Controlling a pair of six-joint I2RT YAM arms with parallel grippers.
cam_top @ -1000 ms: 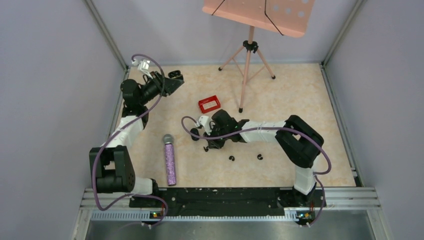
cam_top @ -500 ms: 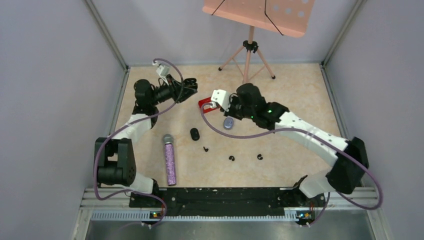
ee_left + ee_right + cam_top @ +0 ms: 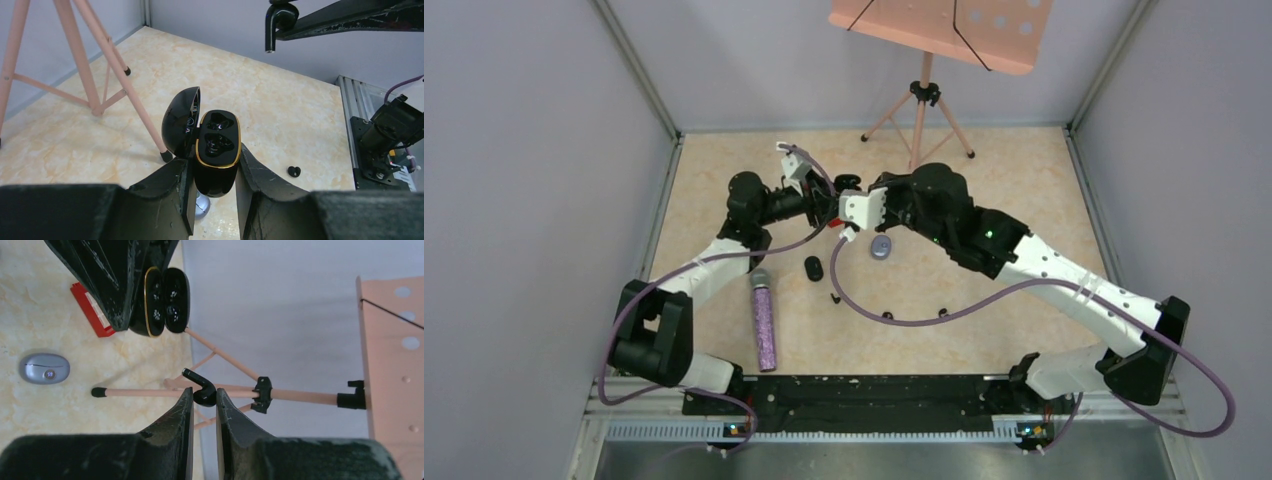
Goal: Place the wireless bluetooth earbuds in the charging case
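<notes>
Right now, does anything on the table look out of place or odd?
Yes: small black earbuds lie scattered loose on the table toward its near edge, outside any case, while the open charging case in the left end effector has both wells empty.

Black charging case (image 3: 216, 145) open, empty, in left jaws; black earbud (image 3: 202, 390) in right jaws.

Glittery microphone (image 3: 765, 322), pink music stand (image 3: 919, 120)

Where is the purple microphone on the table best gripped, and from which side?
Probably at mid-handle of the microphone, from straight above, the grip closing across its narrow width. It lies flat on the table, running near to far; its round head looks wider.
</notes>
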